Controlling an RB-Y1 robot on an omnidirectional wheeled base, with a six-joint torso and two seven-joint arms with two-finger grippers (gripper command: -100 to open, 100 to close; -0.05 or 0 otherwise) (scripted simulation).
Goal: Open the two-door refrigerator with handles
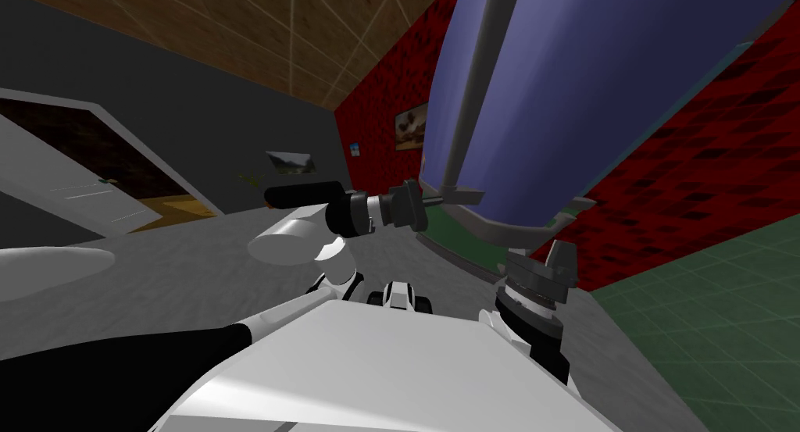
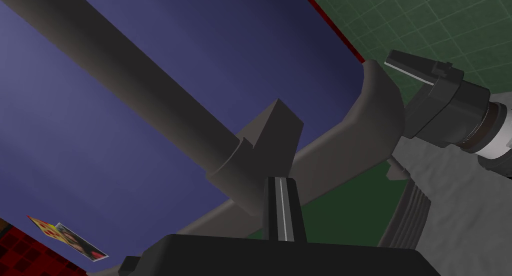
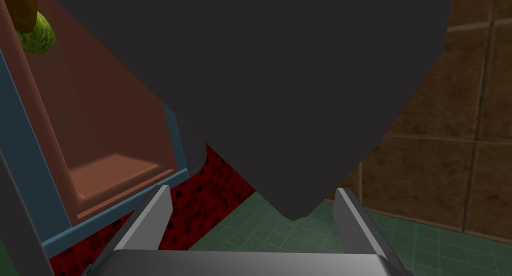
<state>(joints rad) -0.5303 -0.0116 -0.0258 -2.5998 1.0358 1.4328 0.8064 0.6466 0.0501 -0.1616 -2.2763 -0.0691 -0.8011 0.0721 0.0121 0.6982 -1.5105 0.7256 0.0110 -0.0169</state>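
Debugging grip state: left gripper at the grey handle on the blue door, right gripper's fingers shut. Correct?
No. The right gripper has open fingers, standing apart in the right wrist view. The left gripper is at the grey handle on the blue door.

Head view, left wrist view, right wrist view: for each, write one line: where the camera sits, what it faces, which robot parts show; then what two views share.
Head view: on the head, looking down and forward at the blue refrigerator door; left gripper and right gripper show.
Left wrist view: on the left hand, facing the door's grey handle; its shut fingers and the right gripper show.
Right wrist view: on the right hand, facing a dark grey surface; its open fingers show.
Head and left wrist views share the handle.
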